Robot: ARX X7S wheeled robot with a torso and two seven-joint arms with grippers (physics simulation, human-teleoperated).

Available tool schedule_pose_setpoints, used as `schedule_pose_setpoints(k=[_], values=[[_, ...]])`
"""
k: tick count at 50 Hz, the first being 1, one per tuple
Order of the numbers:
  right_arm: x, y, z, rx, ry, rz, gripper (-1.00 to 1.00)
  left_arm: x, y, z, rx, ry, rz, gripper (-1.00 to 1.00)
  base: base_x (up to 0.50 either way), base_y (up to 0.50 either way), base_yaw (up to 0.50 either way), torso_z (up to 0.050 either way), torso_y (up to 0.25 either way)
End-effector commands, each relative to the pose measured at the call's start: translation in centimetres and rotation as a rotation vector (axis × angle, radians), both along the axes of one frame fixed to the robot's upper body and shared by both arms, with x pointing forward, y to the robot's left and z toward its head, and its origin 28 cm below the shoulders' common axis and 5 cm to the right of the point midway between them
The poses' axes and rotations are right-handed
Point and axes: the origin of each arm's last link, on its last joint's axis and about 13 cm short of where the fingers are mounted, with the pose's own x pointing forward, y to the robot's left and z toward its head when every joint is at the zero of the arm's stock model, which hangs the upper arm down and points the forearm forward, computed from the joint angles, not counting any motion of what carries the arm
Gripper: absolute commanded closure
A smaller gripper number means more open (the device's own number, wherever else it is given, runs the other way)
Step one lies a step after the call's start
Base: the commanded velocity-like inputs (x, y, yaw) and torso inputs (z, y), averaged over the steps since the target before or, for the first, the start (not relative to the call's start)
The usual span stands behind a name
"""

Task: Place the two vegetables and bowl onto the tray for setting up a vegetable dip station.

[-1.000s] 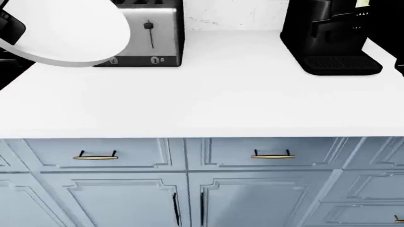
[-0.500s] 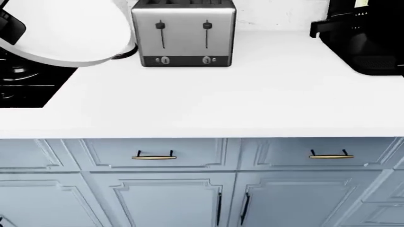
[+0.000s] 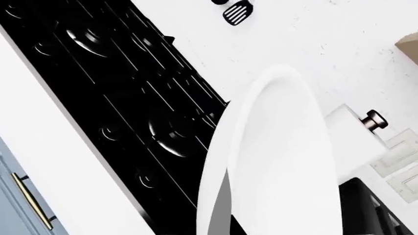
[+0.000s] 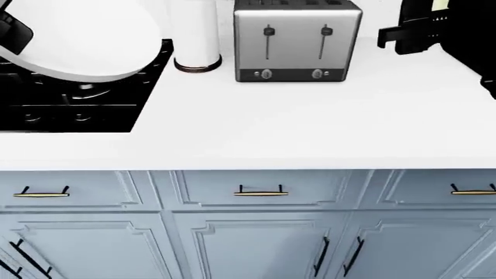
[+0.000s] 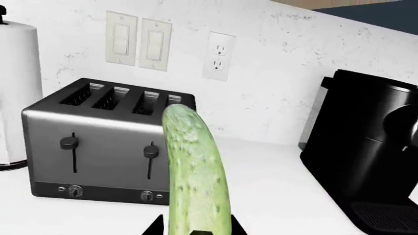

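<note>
Up at the head view's left, the left gripper [image 4: 9, 32] carries the white bowl [image 4: 81, 38] above the black stovetop [image 4: 69, 107], closed on its rim. Meanwhile the right gripper [image 5: 196, 230] is clamped on the green cucumber [image 5: 193, 178], which is held up before the toaster [image 5: 98, 142] above the white surface [image 4: 310, 122].

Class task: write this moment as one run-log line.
left: holds bowl above stovetop | right: holds cucumber facing toaster | tray, carrot: unseen
</note>
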Motion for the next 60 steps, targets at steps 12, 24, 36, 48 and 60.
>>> schedule_pose_setpoints(k=[12, 24, 36, 48, 60], values=[[-0.07, -0.16, 0.09, -0.003, -0.008, -0.003, 1.0, -0.16, -0.24, 0.38, 0.008, -0.031, -0.011, 1.0, 0.0, 0.5, 0.0, 0.0, 0.001], [-0.17, -0.1, 0.21, -0.017, -0.004, -0.004, 1.0, -0.15, -0.26, 0.33, 0.006, -0.025, -0.014, 1.0, 0.0, 0.5, 0.0, 0.002, 0.001], [-0.01, -0.2, 0.05, -0.013, -0.004, -0.009, 1.0, -0.06, -0.27, 0.29, 0.007, -0.029, -0.016, 1.0, 0.0, 0.5, 0.0, 0.0, 0.0], [-0.08, -0.05, 0.12, -0.014, -0.003, -0.004, 1.0, -0.11, -0.36, 0.31, 0.008, -0.028, -0.022, 1.0, 0.0, 0.5, 0.0, 0.0, 0.001], [-0.02, -0.06, 0.05, -0.017, -0.004, -0.001, 1.0, -0.13, -0.38, 0.3, 0.007, -0.028, -0.023, 1.0, 0.0, 0.5, 0.0, 0.0, 0.001]])
